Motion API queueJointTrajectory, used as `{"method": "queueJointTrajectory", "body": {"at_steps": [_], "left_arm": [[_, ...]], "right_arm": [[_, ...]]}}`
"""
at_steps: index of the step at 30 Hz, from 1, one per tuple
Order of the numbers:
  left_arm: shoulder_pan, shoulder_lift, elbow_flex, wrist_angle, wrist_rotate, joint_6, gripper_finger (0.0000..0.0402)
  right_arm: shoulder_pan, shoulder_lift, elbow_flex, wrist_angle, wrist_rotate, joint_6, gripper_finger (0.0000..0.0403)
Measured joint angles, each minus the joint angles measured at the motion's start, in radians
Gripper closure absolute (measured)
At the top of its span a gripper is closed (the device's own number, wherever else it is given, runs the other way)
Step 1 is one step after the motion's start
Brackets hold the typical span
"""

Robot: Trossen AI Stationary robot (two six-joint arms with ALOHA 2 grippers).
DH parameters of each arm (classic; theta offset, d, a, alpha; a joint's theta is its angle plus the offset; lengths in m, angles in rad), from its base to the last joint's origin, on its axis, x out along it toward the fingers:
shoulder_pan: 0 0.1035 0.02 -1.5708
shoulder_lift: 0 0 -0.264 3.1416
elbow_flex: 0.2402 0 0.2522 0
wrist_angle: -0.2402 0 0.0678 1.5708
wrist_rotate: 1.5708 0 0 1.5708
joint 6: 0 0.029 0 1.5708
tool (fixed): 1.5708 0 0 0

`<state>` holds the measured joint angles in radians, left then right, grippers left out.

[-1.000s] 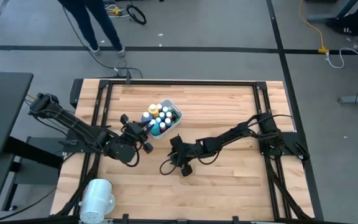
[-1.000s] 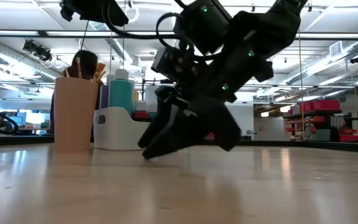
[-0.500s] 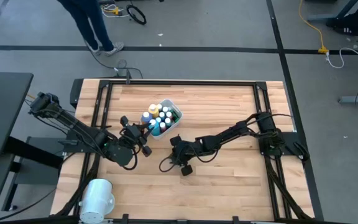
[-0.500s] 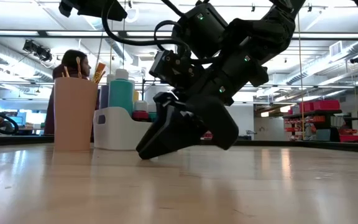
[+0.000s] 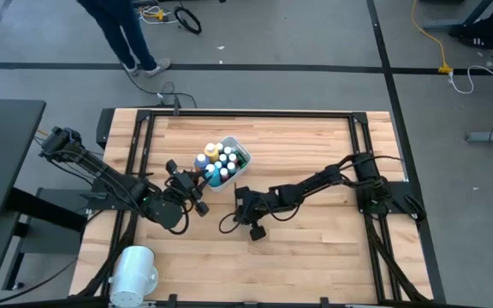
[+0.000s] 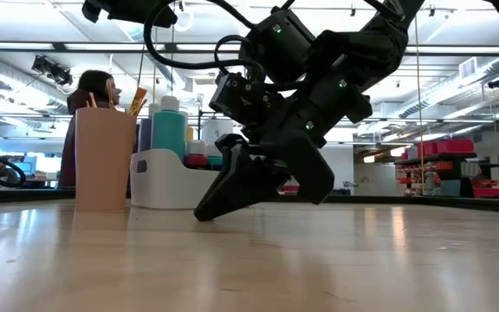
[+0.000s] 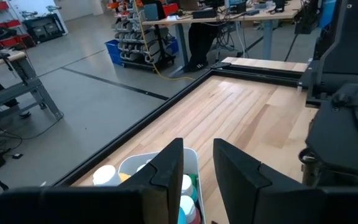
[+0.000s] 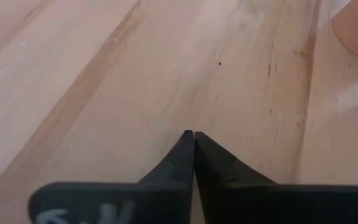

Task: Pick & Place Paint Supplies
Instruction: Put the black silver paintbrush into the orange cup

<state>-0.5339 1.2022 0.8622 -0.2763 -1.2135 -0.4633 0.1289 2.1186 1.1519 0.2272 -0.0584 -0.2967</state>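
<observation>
The paint bottles point(image 5: 219, 162) sit packed in the white tub point(image 5: 240, 168) toward the back-middle of the wooden surface point(image 5: 315, 248), white caps up, with blue, teal and yellow bodies showing. From the low view there's also a tan cup point(image 6: 105, 159) with brush handles poking out, just beside the tub.

The right gripper point(image 5: 240, 198) is down at the surface just in front of the tub, jaws pressed together tip to tip with nothing visible between them, only bare wood under them in its wrist view. The left gripper point(image 5: 197, 182) hangs right beside the tub's left side, jaws a little apart and empty, pointing over the bottles. A big white cylinder point(image 5: 133, 272) sits at the front-left corner. A person's legs point(image 5: 127, 30) show on the floor beyond.
</observation>
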Motion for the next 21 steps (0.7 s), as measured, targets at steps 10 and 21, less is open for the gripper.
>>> {"method": "queueJointTrajectory", "body": {"at_steps": [10,21], "left_arm": [[0.0,0.001,0.0,0.001,0.071,0.032,0.0305],[0.0,0.001,0.0,0.001,0.204,0.07,0.0305]], "right_arm": [[-0.003,-0.03,-0.004,0.025,-0.045,0.009,0.04],[0.029,-0.212,0.0,-0.04,-0.083,-0.016,0.0402]]}}
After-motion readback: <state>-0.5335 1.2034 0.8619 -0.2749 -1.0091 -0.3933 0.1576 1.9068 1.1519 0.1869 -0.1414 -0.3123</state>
